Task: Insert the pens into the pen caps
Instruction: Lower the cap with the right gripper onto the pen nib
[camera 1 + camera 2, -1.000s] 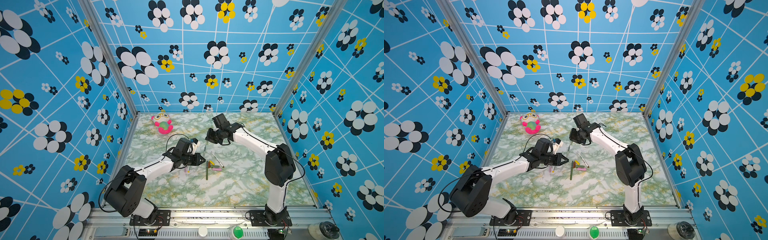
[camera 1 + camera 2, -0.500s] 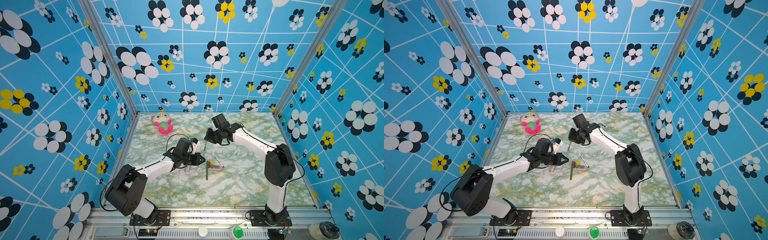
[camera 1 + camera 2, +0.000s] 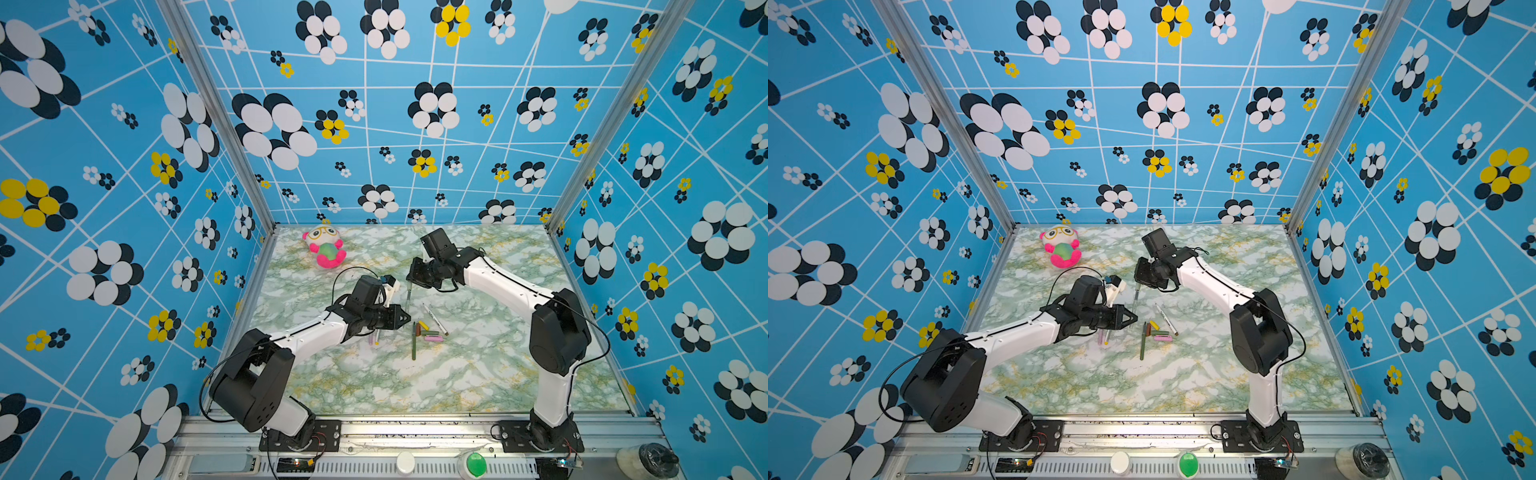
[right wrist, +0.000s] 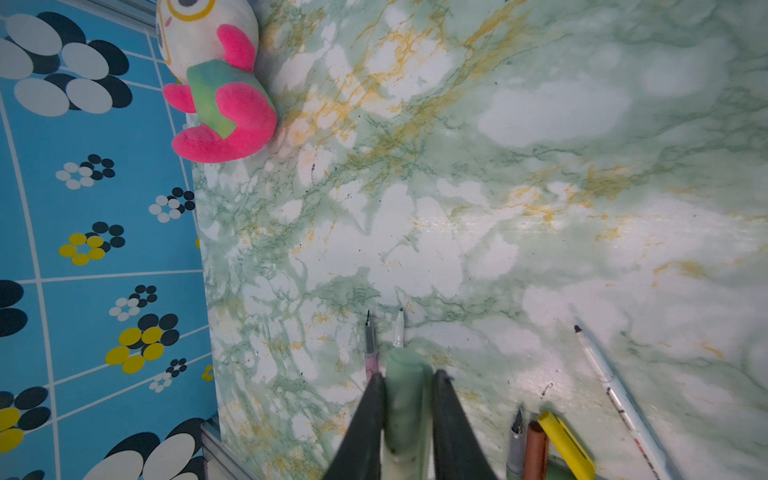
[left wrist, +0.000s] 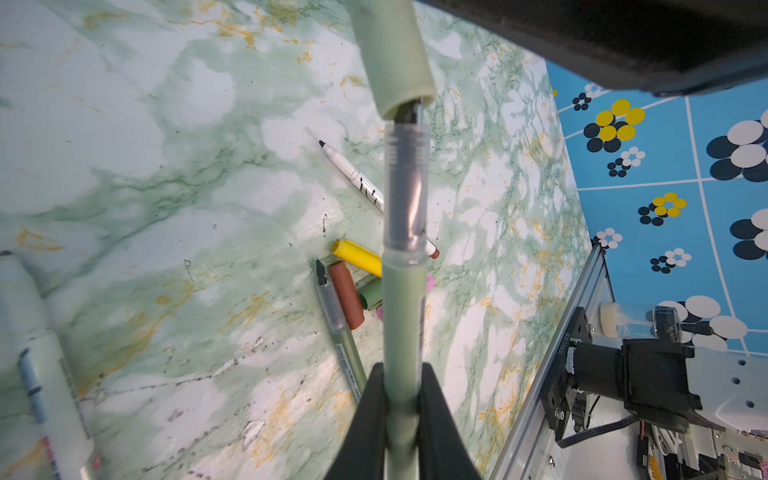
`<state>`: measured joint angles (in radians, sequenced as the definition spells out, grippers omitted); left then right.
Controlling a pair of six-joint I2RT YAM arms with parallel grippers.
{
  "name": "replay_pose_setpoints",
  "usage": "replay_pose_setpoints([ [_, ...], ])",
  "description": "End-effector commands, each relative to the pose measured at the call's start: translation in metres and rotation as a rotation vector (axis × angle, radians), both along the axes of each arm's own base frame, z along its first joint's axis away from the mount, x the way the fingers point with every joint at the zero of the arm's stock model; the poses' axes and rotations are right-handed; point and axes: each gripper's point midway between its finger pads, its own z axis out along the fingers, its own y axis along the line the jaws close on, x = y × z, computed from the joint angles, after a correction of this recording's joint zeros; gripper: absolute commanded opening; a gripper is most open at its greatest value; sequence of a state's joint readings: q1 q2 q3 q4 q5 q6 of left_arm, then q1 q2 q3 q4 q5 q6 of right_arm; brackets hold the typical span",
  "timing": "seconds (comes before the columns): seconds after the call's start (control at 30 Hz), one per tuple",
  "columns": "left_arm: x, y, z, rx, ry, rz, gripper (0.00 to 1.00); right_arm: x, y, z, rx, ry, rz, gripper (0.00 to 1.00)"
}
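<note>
Left wrist view: the pale grey-green pen (image 5: 403,316) stands straight out from between the fingers of the left gripper (image 5: 402,374), which is clenched on its barrel. The pen's dark tip sits just inside the mouth of the pale green cap (image 5: 390,54), with the clear grip section outside it. The right wrist view shows that cap pinched between the narrowly parted fingers of the right gripper (image 4: 408,376), seen end-on and blurred. In both top views the two grippers meet above the marble table (image 3: 457,374), and the pen is a thin line between them, too small to show how deep the tip goes. On the table nearby, the yellow cap (image 5: 356,251), brown cap (image 5: 347,297) and dark green cap (image 5: 372,294) lie close together, with the dark green pen (image 5: 338,328) alongside the brown one. A white pen (image 5: 353,176) runs behind the held pen, which also hides most of the pink cap (image 5: 430,281). A pink pen (image 4: 370,347) and a second white pen (image 4: 399,328) lie side by side, their barrels cut off by the right gripper's fingers. A plush toy (image 3: 326,249) lies well apart near the back wall.
</note>
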<state>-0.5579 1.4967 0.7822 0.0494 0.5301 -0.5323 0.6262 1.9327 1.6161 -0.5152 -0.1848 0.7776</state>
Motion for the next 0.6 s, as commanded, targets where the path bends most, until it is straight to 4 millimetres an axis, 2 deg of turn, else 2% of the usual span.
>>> replay_pose_setpoints([
  [0.0,-0.001,0.001,0.003,-0.002,-0.015,0.006,0.0,-0.006,0.001,0.015,-0.01,-0.048,0.025,0.21],
  [0.07,-0.001,0.001,0.004,-0.001,-0.018,0.01,0.0,-0.005,0.002,0.02,-0.01,-0.072,0.028,0.21],
  [0.1,-0.001,0.002,0.004,-0.001,-0.018,0.011,0.0,-0.01,0.0,0.011,-0.026,-0.063,0.031,0.21],
  [0.57,0.005,0.003,0.021,-0.026,-0.069,0.041,0.0,-0.015,0.005,0.027,0.007,-0.176,0.048,0.21],
])
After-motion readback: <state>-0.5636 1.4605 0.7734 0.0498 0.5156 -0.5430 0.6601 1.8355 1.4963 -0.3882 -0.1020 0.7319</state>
